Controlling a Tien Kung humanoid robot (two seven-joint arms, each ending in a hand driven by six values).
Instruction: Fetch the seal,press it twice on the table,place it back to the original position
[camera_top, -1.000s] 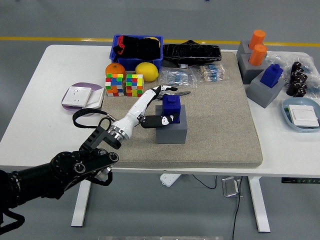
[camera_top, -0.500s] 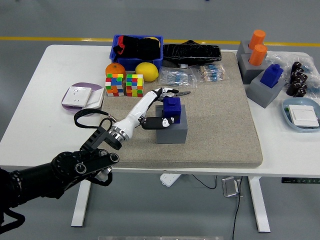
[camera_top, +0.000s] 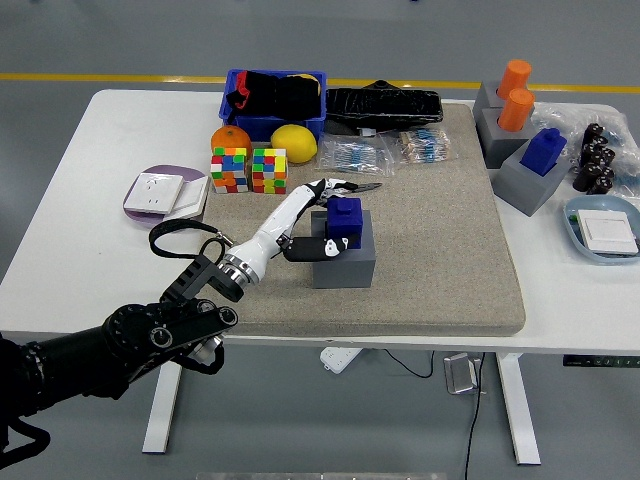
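The blue seal stands in the top of a grey block in the middle of the beige mat. My left hand, white with black finger parts, comes in from the lower left and is shut on the seal. Its thumb presses the near face while the other fingers reach past the far side. The seal's lower part is hidden by the hand and the block.
Two Rubik's cubes, an orange, a lemon and a blue bin lie behind my hand. A plate with a socket sits at the left. Grey blocks with orange seals and another blue seal stand at the right.
The seal has sunk a little lower onto the grey block with my left hand around it. The arm has shifted slightly forward and down.
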